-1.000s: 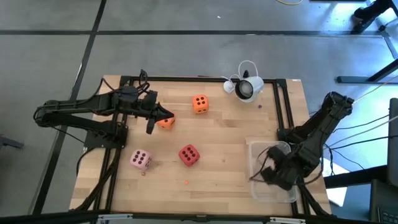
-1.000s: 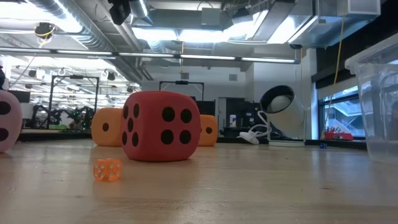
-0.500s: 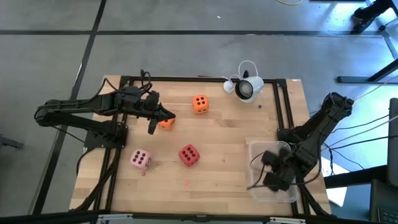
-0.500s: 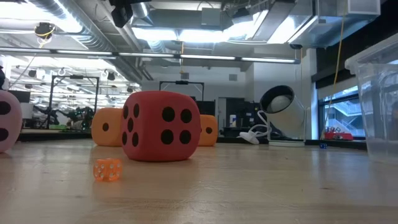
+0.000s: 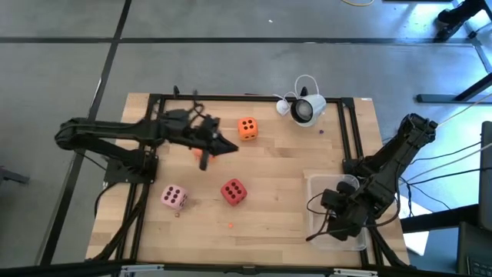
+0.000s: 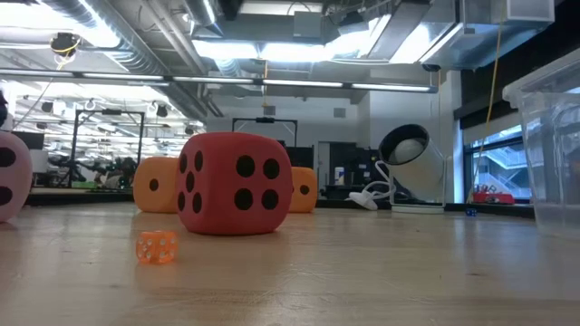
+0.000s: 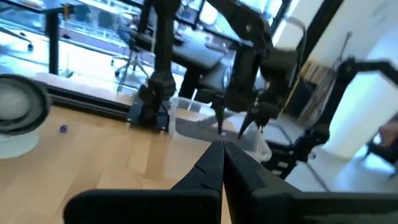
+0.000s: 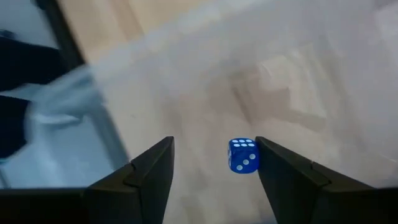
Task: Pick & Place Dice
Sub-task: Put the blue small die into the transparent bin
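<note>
Left tool reaches over the table in the high view, tips pressed together, beside one orange die; the red die and pink die lie nearer the front. Right tool hangs over a clear bin. Low view: red die ahead of two orange dice. Right wrist view: spread fingers flank a small blue die.

I worked in a robotics lab, an open industrial hall. Bare ducts and pipes ran under the ceiling beside strip lights. My wooden table stood on a grey concrete floor, with other workbenches in the distance behind it.
</note>
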Robot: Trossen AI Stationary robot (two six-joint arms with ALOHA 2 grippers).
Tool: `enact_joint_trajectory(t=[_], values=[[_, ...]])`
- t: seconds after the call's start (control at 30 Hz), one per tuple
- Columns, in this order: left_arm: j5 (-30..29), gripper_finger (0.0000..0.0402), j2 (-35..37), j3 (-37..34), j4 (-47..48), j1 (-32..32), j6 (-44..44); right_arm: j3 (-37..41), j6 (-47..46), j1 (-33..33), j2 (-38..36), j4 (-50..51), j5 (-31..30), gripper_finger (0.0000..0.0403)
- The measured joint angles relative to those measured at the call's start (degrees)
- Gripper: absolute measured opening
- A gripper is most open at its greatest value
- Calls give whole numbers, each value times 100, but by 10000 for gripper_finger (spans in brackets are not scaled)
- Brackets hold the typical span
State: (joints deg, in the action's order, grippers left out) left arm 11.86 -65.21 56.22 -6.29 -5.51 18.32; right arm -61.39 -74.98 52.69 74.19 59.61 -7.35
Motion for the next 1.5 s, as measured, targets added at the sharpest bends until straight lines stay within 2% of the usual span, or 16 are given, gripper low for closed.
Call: enact_joint_trajectory(t=[0.1,0.27,0.5,0.8,1.13,1.23,1.5], values=[[-5,4,-611,444,11,159,-222,0,20,2,-15,-369,-66,220],[7,4,-1615,1195,-354,454,-488,0,-155,6,-57,-351,-224,220],[401,4,-3129,2295,-1138,811,-704,0,-315,113,-315,-324,-789,220],[736,4,-4576,3511,-1573,930,-835,0,-544,331,-522,-298,-1214,220],[1020,4,-5680,4604,-1660,992,-920,0,-686,330,-522,-305,-1409,220],[1031,4,-5917,4830,-1639,1029,-1031,0,-716,330,-522,-329,-1599,220],[998,4,-6466,5282,-1625,1127,-1394,0,-859,330,-521,-350,-1625,220]])
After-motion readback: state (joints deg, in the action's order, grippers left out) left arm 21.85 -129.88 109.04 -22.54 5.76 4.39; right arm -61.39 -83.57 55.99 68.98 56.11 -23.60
